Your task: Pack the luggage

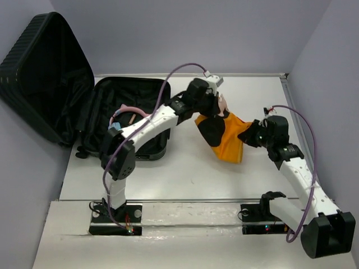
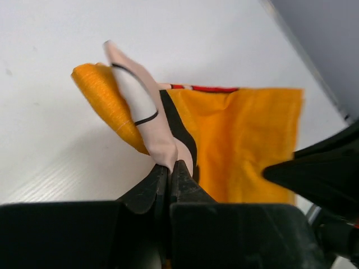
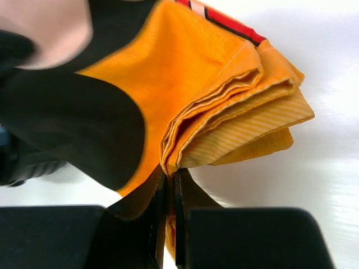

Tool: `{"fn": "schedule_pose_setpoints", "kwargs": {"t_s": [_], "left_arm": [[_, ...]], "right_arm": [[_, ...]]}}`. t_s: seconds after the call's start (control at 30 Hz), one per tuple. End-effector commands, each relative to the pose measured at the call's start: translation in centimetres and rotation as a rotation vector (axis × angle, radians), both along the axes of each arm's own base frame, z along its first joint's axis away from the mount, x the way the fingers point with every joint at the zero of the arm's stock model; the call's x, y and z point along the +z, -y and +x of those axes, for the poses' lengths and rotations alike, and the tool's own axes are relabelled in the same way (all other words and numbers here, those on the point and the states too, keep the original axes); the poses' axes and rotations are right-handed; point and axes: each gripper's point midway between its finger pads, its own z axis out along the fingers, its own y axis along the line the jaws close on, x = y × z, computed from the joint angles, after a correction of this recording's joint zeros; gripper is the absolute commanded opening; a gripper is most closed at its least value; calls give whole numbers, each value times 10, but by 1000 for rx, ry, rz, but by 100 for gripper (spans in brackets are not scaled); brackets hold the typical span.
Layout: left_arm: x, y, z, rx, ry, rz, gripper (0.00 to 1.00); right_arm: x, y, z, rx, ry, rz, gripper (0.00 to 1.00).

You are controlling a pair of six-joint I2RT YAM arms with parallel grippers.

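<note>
Nearest my overhead camera, item one: two arm bases (image 1: 115,216) bolted along the near edge of the white table (image 1: 185,174), the left arm reaching forward and right, the right arm reaching forward and left.

Item two: left gripper (image 2: 169,171). I read its jaws as pressed together, pinching a pale pink and black fold that rises from the orange garment (image 2: 247,140). No gap shows between the fingertips apart from the cloth.

Item three: right gripper (image 3: 168,179). Its jaws are likewise clamped, gripping the stacked orange layers at the garment's opposite side. Several folded edges fan out just above the tips.

Item four: the garment itself. It is orange cloth with a large black patch, a pale pink area and a red stripe along one edge. It is spread between the two grippers right of centre. Whether its underside rests on the table I cannot tell.

Item five: luggage (image 1: 50,84). This black ribbed hard-shell case stands open at the rear left. Its lid tilts up against the left wall and its lined base lies flat on the table. Inside the base I see a pink curved item (image 1: 130,110) and a small blue item (image 1: 115,129), both too small to identify. The garment sits outside the case, to its right, not touching it.
</note>
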Motion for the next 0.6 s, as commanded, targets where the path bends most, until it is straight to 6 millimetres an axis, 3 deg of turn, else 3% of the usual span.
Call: {"fn": "schedule_pose_setpoints", "kwargs": {"t_s": [0.0, 0.07, 0.1, 0.13, 0.17, 0.2, 0.23, 0.27, 0.3, 0.33, 0.37, 0.4, 0.43, 0.47, 0.5, 0.53, 0.57], "left_arm": [[127, -60, 15, 112, 155, -160, 6], [141, -90, 26, 168, 161, -172, 6], [153, -124, 37, 234, 174, -175, 6], [159, -143, 44, 273, 190, -176, 6], [164, -181, 54, 350, 202, -161, 6], [167, -201, 58, 390, 207, -155, 6], [162, -221, 61, 431, 191, -136, 6], [163, -245, 63, 488, 199, -120, 6], [163, -286, 74, 593, 208, -99, 6], [159, -309, 78, 662, 209, -76, 6], [157, -334, 81, 734, 211, -60, 6], [148, -361, 84, 811, 199, -40, 6], [144, -406, 89, 930, 192, -26, 17], [137, -431, 90, 999, 175, -7, 34], [125, -471, 92, 1094, 146, 24, 75], [121, -494, 92, 1175, 137, 65, 87], [116, -501, 88, 1197, 111, 71, 92]], "right_arm": [[94, -63, 32, 159, 211, 70, 7], [109, -86, 42, 203, 237, 76, 7], [123, -113, 54, 256, 255, 88, 7], [127, -117, 67, 250, 258, 84, 7], [157, -142, 73, 299, 315, 104, 7], [160, -158, 80, 327, 315, 104, 7], [136, -179, 97, 353, 256, 89, 7], [135, -205, 97, 407, 248, 96, 7], [161, -224, 107, 432, 299, 122, 7], [130, -247, 122, 466, 235, 116, 7], [155, -257, 120, 479, 281, 142, 7], [119, -280, 132, 512, 207, 137, 7], [112, -301, 132, 541, 189, 151, 7], [126, -318, 141, 560, 221, 174, 7], [78, -339, 146, 587, 137, 145, 16], [55, -355, 153, 623, 100, 120, 43], [78, -359, 157, 631, 146, 141, 43]]}}
